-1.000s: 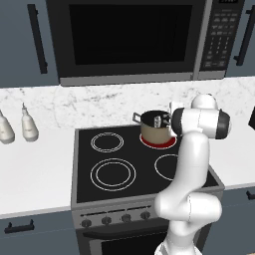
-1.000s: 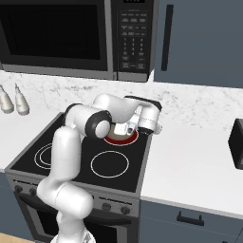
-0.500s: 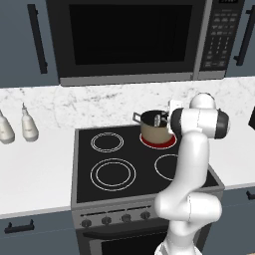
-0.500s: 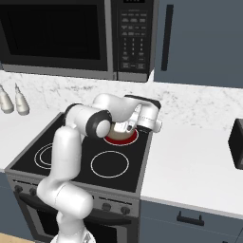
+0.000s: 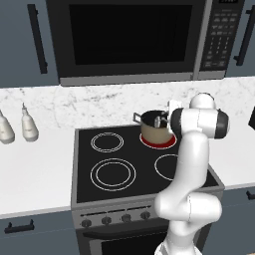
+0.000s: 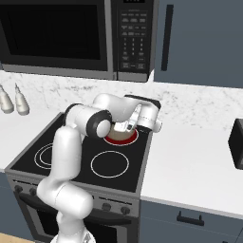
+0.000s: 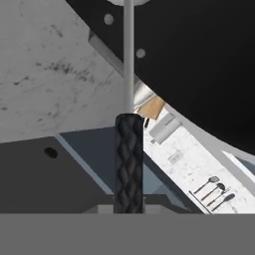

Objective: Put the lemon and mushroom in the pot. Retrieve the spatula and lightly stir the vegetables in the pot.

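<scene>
Over the back-right burner: the pot (image 5: 154, 128) sits on the stove (image 5: 99, 187), on the ring that glows red (image 6: 121, 138). Same spot as a second ago, hasn't budged.
Arm: honestly barely any change. It's still folded over with the wrist parked right at the pot rim, and the left base view is pretty much identical to a second ago. From the right side the wrist maybe rolled a hair, nothing more.
End effector (image 5: 164, 121): pressed together on the spatula (image 7: 129, 159). In the hand view the black textured handle comes straight up from between the fingers and the silver shaft runs on to the top edge. The grip has stayed just as tight the whole second.
Spatula head: cut off at the top of the hand view, so can't say whether it's down in the pot or just above it.
Lemon and mushroom: can't see into the pot from any angle here, so no idea if they're in there.
What it means: my guess is we're in the stirring bit, with tiny moves or a pause. Tool is in hand and at the pot, so fetching looks done.
Watch out: a light pot like that could get nudged off the ring.
</scene>
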